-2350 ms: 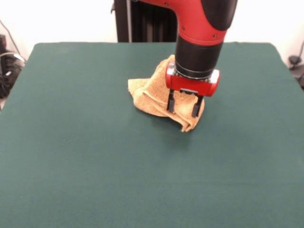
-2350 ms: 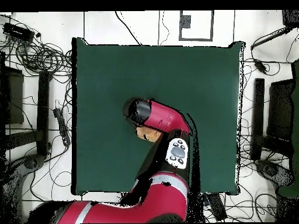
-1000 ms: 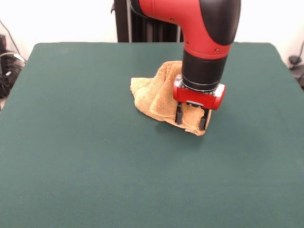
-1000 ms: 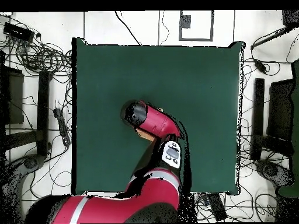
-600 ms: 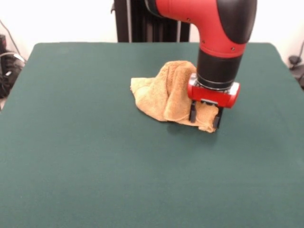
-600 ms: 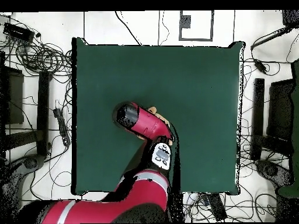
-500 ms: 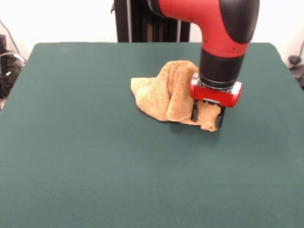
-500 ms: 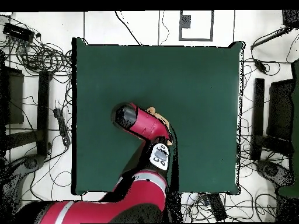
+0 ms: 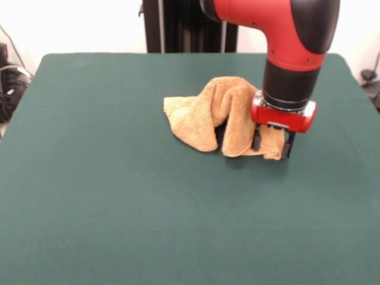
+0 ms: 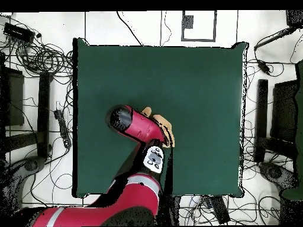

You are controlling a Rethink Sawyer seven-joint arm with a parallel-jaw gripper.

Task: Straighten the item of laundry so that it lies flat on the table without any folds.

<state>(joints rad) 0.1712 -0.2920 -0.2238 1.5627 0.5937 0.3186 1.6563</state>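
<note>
the two black fingers (image 9: 256, 138) stand close on each side of one corner of the towel (image 9: 222, 116) and pinch it, low over the table (image 9: 119, 196). the gripper (image 9: 272, 144) is now more toward 3 o'clock in the front view than a moment ago, and the cloth is pulled longer that way. the towel lies a little past the table's middle toward 12 o'clock, bunched in a raised fold. from overhead, only an edge of the towel (image 10: 165, 127) shows beside the arm (image 10: 137, 127).
</note>
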